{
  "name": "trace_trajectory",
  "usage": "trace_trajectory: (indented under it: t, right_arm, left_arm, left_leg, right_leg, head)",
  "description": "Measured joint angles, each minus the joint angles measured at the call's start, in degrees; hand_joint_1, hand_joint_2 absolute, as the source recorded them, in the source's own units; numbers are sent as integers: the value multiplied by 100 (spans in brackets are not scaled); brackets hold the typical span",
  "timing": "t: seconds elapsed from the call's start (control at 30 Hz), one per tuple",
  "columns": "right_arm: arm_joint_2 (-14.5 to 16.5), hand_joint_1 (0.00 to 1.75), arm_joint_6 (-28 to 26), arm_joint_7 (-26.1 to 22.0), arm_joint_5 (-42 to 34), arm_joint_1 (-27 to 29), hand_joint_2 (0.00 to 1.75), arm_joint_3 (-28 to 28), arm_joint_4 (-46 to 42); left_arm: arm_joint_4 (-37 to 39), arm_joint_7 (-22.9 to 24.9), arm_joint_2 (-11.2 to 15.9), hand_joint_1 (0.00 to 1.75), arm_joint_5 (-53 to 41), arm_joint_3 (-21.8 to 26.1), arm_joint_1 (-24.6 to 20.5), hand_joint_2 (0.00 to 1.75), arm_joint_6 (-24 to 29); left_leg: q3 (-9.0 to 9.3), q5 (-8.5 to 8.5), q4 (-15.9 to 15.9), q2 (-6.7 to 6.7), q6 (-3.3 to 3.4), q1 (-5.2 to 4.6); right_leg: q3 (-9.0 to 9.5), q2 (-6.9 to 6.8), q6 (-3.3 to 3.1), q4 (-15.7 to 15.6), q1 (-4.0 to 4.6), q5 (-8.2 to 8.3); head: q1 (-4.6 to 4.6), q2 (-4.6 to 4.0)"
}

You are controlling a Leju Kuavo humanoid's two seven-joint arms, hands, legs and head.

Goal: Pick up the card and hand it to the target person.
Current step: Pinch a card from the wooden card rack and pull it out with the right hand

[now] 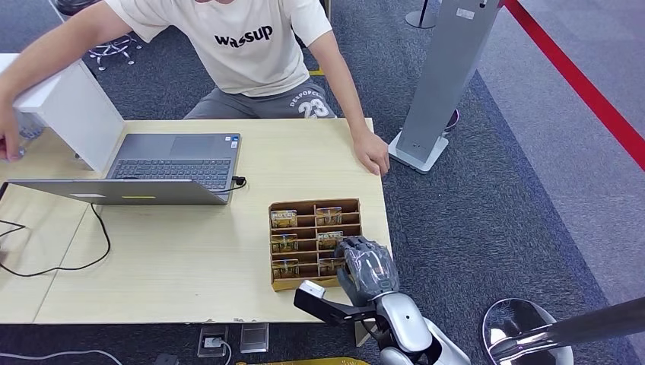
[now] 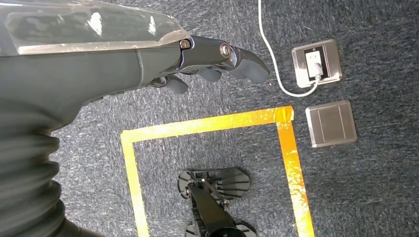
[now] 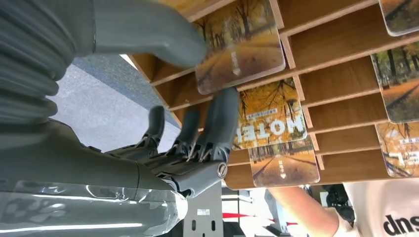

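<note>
Right wrist view puts the card [image 3: 240,47] I am after directly at my right hand [image 3: 197,98]: it stands in the compartment nearest me in the wooden card rack [image 3: 341,84], with my thumb lying across one face of it and my darker fingers [image 3: 220,121] reaching up toward its lower edge. Thumb and fingers stand a little apart around the card, but I cannot tell from this angle whether they are actually pinching it or merely touching it. The card looks seated in its slot, so I judge the pick-up as begun and not finished. Lifting it out and passing it over both remain.

Just beyond my fingertips a second card [image 3: 271,118] printed MOTEL sits in the next slot, and more cards fill the slots further out. From the head view my right hand [image 1: 366,266] covers the near right corner of the rack [image 1: 315,243], hiding the chosen card partly. Past the rack, across the table [image 1: 190,251], sits the person [image 1: 251,46], one hand [image 1: 371,156] resting on the far table edge on my right side. That is probably where the card must go. An open laptop [image 1: 152,171] stands well off to my left.

My left hand [image 2: 207,61] hangs over the carpet, fingers loosely curled and holding nothing. Yellow floor tape [image 2: 212,126] lies below it.

Hard to make out: the contact at my fingertips, and the print on the chosen card. The person's head is cut off at the frame edge.
</note>
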Motion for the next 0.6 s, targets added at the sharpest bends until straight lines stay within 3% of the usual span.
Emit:
trace_trajectory:
  t: [0.13,0.37,0.53,0.6]
  right_arm:
    - [18,115,16,24,-26,-5,175,3,14]
    - [25,105,9,29,-33,-11,175,7,23]
    - [27,117,-6,25,-43,-16,175,9,39]
    - [27,134,-9,20,-45,-18,175,9,49]
  left_arm:
    - [0,1,6,0,12,-2,0,175,-1]
    - [0,-4,20,0,57,-23,-1,175,-3]
    - [0,-19,32,0,71,-62,-1,175,-3]
    - [0,-20,32,0,74,-74,-1,175,-3]
  left_leg:
    - [0,0,0,0,0,0]
    - [0,0,0,0,0,0]
    - [0,0,0,0,0,0]
    - [0,0,0,0,0,0]
  right_leg:
    - [0,0,0,0,0,0]
    - [0,0,0,0,0,0]
    - [0,0,0,0,0,0]
    - [0,0,0,0,0,0]
  head:
    - [0,-1]
    - [1,-1]
    - [0,-1]
    - [0,-1]
